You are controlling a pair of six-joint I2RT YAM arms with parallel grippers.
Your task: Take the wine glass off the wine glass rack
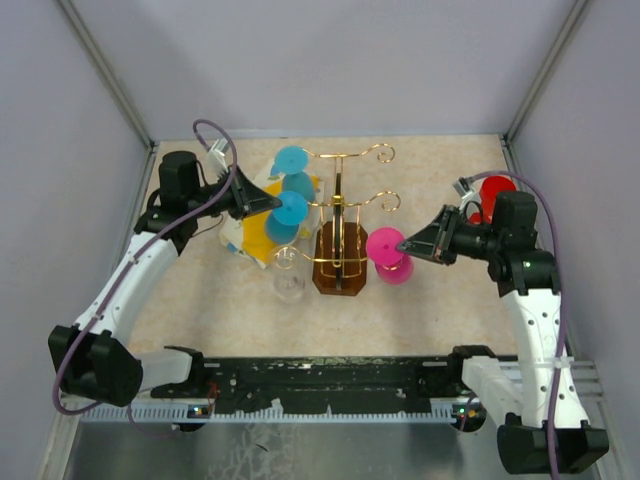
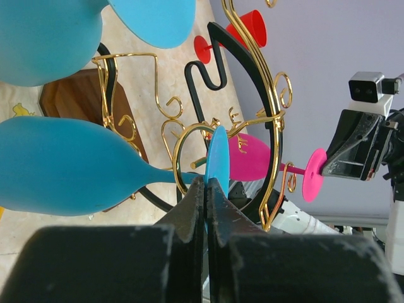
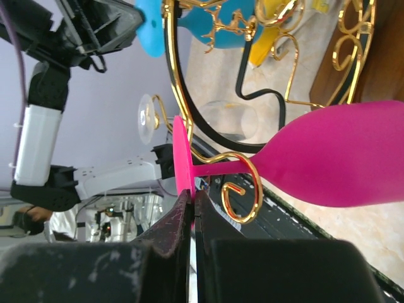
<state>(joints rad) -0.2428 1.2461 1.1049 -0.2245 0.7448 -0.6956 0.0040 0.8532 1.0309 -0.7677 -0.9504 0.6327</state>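
Beige tabletop (image 1: pixel 200 300) within pale walls, with the rack (image 1: pixel 338 272) at centre. Left of the rack, the left gripper (image 2: pixel 206 184) is clamped edge-on upon the disc foot of a blue glass (image 2: pixel 69 167) hanging from a gold arm. A second blue glass (image 1: pixel 292 160) hangs behind it. Right of the rack, the right gripper (image 3: pixel 192 194) is pinched on the foot of a pink glass (image 3: pixel 334 158), whose stem rests in a scroll hook. A clear glass (image 1: pixel 288 283) hangs just left of the rack base, from a gold arm. A red glass (image 1: pixel 495 188) is well right of the rack. A cloth (image 1: pixel 258 238) lies beneath the blue glasses.
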